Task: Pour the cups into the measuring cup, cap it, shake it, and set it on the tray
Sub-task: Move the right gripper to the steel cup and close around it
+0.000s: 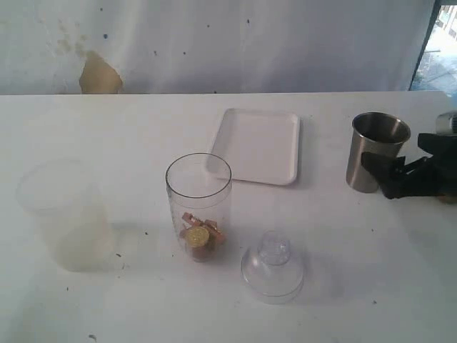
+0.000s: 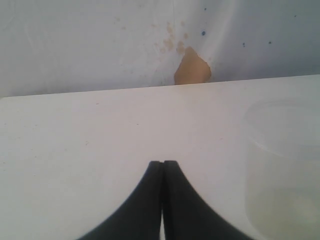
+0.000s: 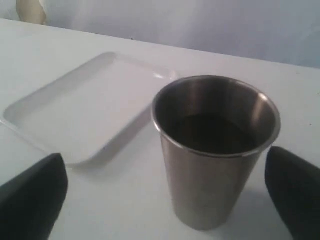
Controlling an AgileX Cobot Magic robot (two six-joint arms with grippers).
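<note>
The steel tumbler stands upright at the right of the table, its inside dark. My right gripper is open, one finger on either side of the tumbler and neither touching it. The clear measuring cup stands mid-table with brown and gold pieces at its bottom. Its dome-shaped cap lies on the table just to its right, neck up. The white tray lies behind them and holds nothing. My left gripper is shut on nothing, high over bare table, and does not show in the exterior view.
A wide frosted plastic cup stands at the left of the table and shows beside my left gripper as the frosted cup. A white sheet with a brown patch hangs behind the table's far edge.
</note>
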